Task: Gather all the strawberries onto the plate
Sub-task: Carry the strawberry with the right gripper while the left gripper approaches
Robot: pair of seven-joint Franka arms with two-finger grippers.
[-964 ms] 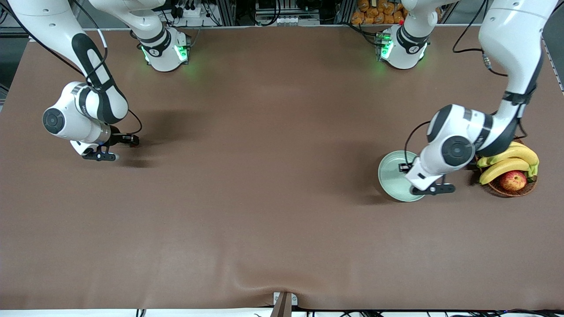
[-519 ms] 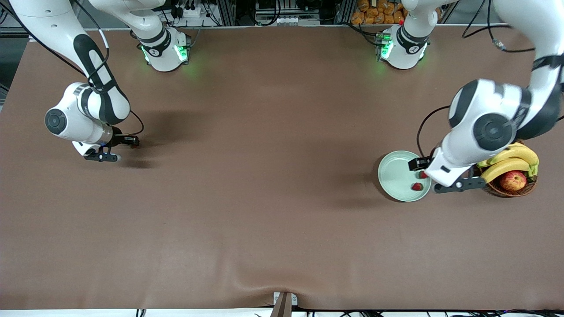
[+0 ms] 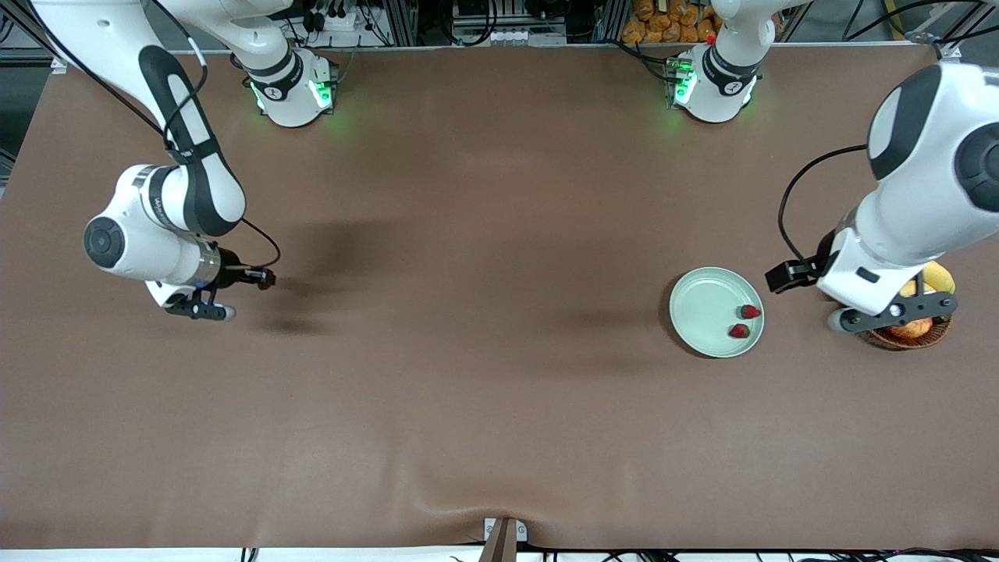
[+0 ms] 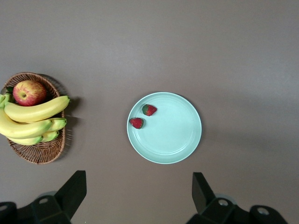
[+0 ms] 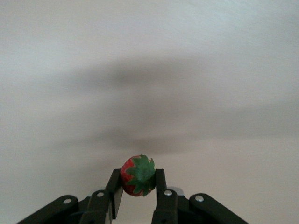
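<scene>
Your left gripper [image 4: 138,198] had just let go and lifted away over the basket [image 3: 909,334], jaws apart, leaving two strawberries [image 3: 744,321] in the plate [image 3: 702,312]. Your right gripper [image 5: 138,196] clamped the third strawberry [image 5: 138,175] near its end.

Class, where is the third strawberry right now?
The third strawberry is pinched in the right end effector, above the bare table at the right arm's end.
</scene>
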